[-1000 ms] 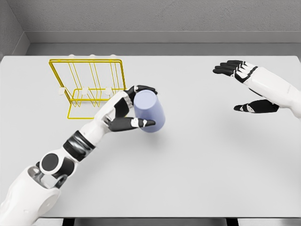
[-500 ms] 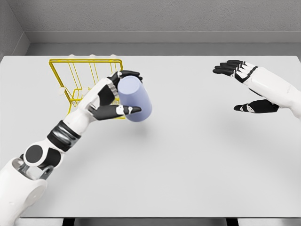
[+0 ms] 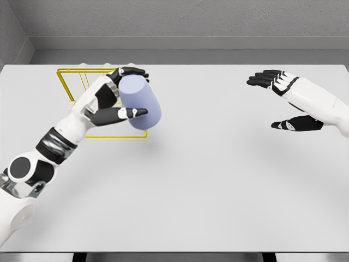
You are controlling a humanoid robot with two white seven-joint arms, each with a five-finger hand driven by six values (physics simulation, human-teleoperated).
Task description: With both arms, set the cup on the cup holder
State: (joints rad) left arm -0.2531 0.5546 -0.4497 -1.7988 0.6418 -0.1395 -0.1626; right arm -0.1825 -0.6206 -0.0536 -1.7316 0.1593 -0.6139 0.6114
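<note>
Gripping the cup point(image 3: 140, 102) before the rack point(image 3: 68, 87), left hand point(image 3: 112, 103); right hand point(image 3: 283, 101) spread, empty.

We saw a pale grey worktop point(image 3: 218, 191) filling most of the view, a grey textured wall point(image 3: 191, 19) at twelve o'clock, and even, soft light casting faint shadows.
</note>
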